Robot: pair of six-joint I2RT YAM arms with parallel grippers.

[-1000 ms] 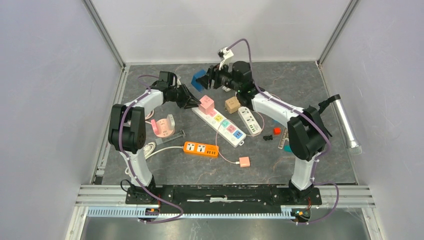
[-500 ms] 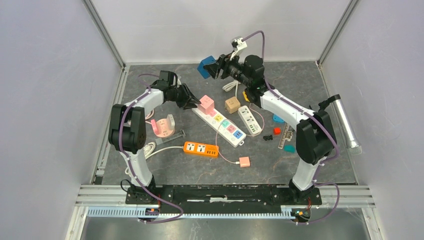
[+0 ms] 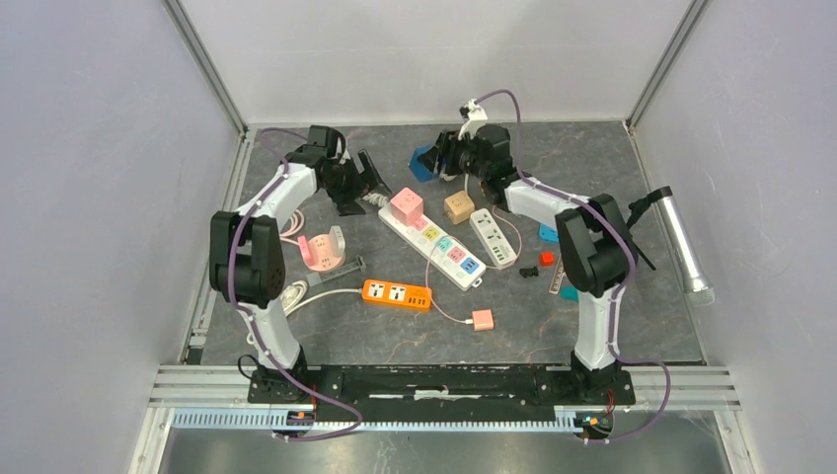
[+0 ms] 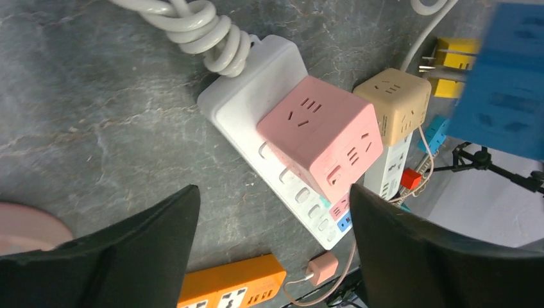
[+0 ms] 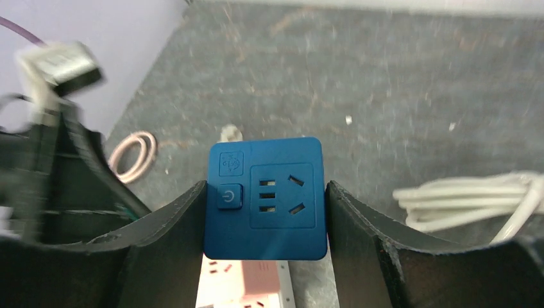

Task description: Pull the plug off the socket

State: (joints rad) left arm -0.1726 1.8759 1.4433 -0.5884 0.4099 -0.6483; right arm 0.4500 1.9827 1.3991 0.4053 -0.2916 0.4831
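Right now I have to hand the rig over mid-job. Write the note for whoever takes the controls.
Left gripper: jaws open and empty, just beside the pink cube, which sits plugged into the end of the white power strip.
Right gripper: jaws shut on the blue cube, held in the air over the far part of the table, clear of any strip.
Done: the blue cube is off its socket.
Left: set the blue cube down. The pink cube is still plugged in, in case it must come off too.

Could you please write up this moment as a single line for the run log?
left gripper: open, apart from pink cube | right gripper: shut on blue cube, aloft | pink cube: on strip
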